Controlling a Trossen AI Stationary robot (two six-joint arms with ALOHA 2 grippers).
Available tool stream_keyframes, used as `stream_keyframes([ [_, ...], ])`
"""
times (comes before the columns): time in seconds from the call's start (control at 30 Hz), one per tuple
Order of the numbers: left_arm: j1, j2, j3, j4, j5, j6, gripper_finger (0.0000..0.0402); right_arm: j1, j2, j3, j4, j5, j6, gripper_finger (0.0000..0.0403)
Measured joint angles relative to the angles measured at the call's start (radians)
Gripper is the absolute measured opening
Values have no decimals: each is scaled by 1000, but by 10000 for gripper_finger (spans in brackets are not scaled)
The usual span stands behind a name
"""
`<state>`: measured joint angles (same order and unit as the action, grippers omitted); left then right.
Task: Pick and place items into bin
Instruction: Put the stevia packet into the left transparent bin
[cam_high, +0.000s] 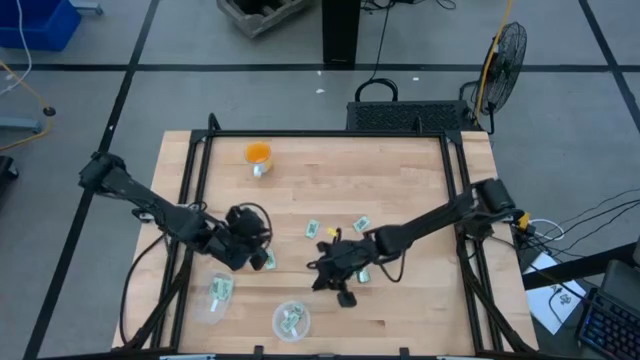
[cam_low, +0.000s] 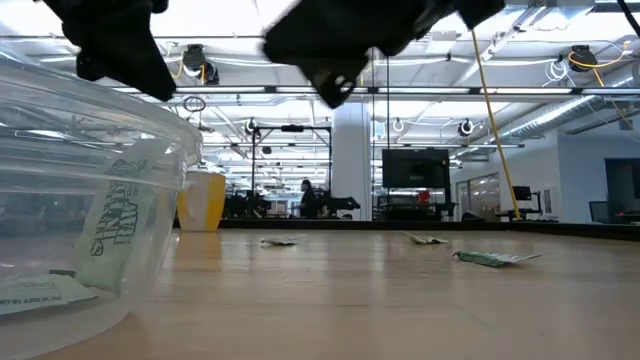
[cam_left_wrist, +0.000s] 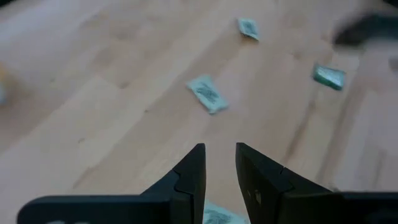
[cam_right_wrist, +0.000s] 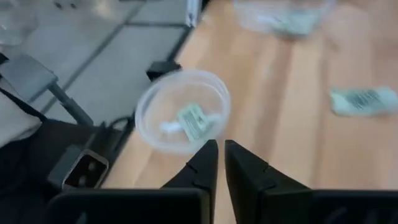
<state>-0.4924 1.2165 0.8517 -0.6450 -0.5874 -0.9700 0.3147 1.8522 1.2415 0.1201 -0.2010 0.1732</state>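
Clear bin fills the left of the low view, right up against the lens, with packets leaning on its inner wall. From above there are two clear round bins, both near the front edge of the surface: this one and a second to its left, holding packets.

Loose packets on the wood:
- two side by side mid-surface
- one touching or just beside the left tool
- one beside the right arm

Left tool: left of centre, raised over the wood, fingers slightly spread, nothing between them.

Right tool: hangs above and just beside the front bin, fingers all but pressed together, nothing visibly pinched.

Surface is pale butcher-block wood with black frame rails down both sides. Mug with orange inside stands near the far-left corner, well apart from everything else. The far half is otherwise bare wood, the widest open area.

Room:
- grey floor with dark lines
- fan on a stand and black crate behind the far edge
- blue tub far left
- cables and keyboard off the right side
- low view looks into an open workshop hall with a dark monitor and ceiling lights
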Motion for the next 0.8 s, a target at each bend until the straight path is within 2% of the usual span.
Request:
stream_keyframes([
  [0.07,-1,51,-4,27,8,36,93,-6,-44,0,-98,51,15,19],
  [0.2,1,136,-5,6,41,48,93,-6,-122,-38,-247,234,5,27],
  [0.33,2,192,-5,-16,147,24,93,-6,-186,-131,-262,365,14,47],
  [0.43,1,224,-5,-9,178,23,93,-6,-217,-223,-197,384,62,65],
  [0.63,13,278,-5,-19,177,61,93,-6,-241,-417,62,380,145,90],
  [0.8,35,317,-5,-13,185,77,93,-6,-258,-511,172,379,198,98],
])
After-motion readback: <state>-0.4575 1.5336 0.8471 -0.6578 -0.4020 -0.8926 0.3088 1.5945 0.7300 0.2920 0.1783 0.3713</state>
